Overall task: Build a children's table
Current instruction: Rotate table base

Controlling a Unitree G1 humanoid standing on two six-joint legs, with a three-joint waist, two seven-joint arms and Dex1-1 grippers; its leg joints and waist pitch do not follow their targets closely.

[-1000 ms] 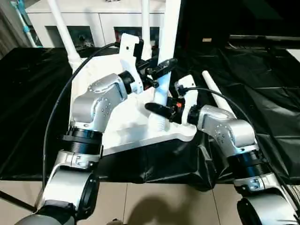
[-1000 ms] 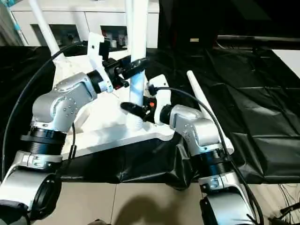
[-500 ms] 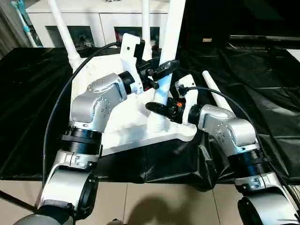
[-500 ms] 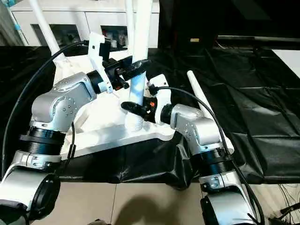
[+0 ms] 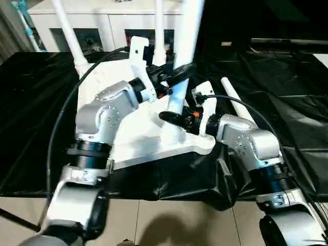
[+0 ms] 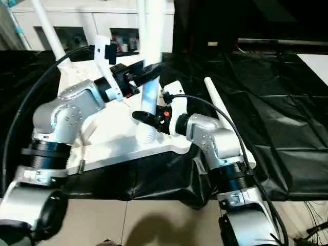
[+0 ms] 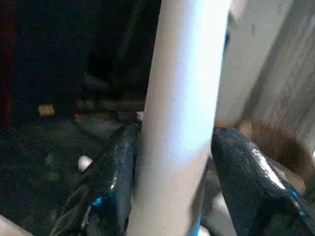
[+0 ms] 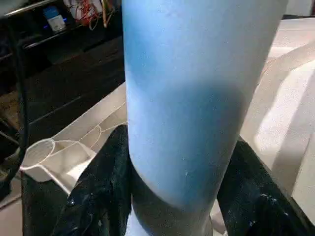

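Observation:
The white tabletop [image 5: 134, 137] lies upside down on black cloth. A white leg [image 5: 185, 46] stands upright in its near right corner socket [image 5: 173, 136]. My right gripper [image 5: 175, 119] is shut on this leg low down, just above the socket, with a black finger [image 8: 101, 177] pressed to each side. Higher on the same leg, my left gripper [image 5: 179, 73] is open, its fingers [image 7: 115, 172] standing close on both sides of the tube. Two more legs [image 5: 66, 31] [image 5: 159, 28] stand upright in the far sockets.
A loose white leg [image 5: 237, 102] lies on the black cloth [image 5: 36, 107] to the right of the tabletop. A white cabinet [image 5: 102, 18] with glass doors stands behind the table. The table's near edge is just below the tabletop, with tiled floor [image 5: 169, 225] beyond.
My right gripper closed on the lower part of the leg. My left gripper has since loosened around the leg, and the left arm has shifted slightly upward.

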